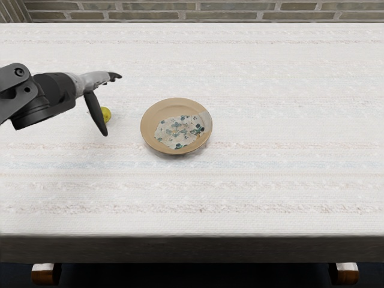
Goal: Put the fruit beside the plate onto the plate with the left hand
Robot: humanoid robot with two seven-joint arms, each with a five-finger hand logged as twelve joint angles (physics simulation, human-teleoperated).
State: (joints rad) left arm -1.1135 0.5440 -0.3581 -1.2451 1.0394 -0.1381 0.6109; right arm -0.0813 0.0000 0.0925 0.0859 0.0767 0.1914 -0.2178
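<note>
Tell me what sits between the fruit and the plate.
Nothing: in the head view, only bare tablecloth separates the fruit from the plate. The left robot hand is at the fruit's other side.

A long table [270, 180] fills almost the whole view. Its top is white, with pale stripes running along its length. Behind the table's far edge stands a grey-brown brick wall [198, 8]. Under the table's dark front edge two wooden feet [46, 273] show, over a dark floor [192, 277].

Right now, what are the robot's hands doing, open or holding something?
Left hand: open, holding nothing, by the fruit.
Right hand: not in view.
</note>
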